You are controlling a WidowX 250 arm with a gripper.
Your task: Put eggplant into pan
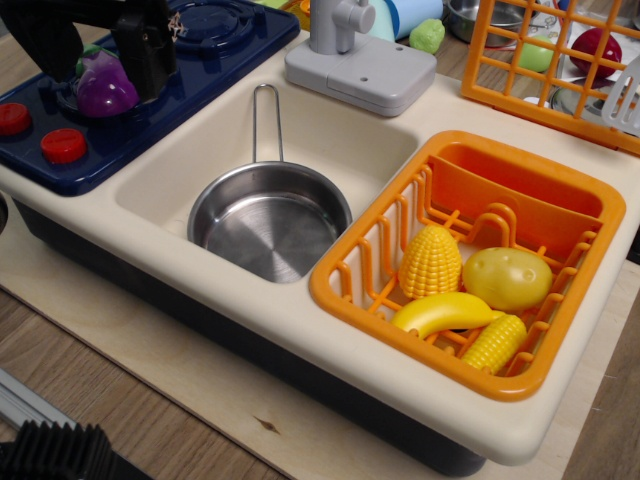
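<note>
The purple eggplant (pixel 103 88) with its green cap is at the top left, over the dark blue toy stove (pixel 215 45). My black gripper (pixel 100 70) straddles it, with one finger (pixel 55 50) at its left side and the other finger (pixel 152 60) at its right side, but it stands open around it. I cannot tell whether the eggplant rests on the stove or is slightly lifted. The round steel pan (pixel 268 222) stands empty in the cream sink basin (pixel 330 140), down and right of the gripper, with its wire handle (pixel 266 120) pointing away.
An orange dish basket (pixel 590 215) at the right holds two corn cobs, a potato and a banana. A grey faucet base (pixel 362 68) stands behind the sink. Two red stove knobs (pixel 62 145) lie at the left. An orange rack (pixel 545 60) stands at the back right.
</note>
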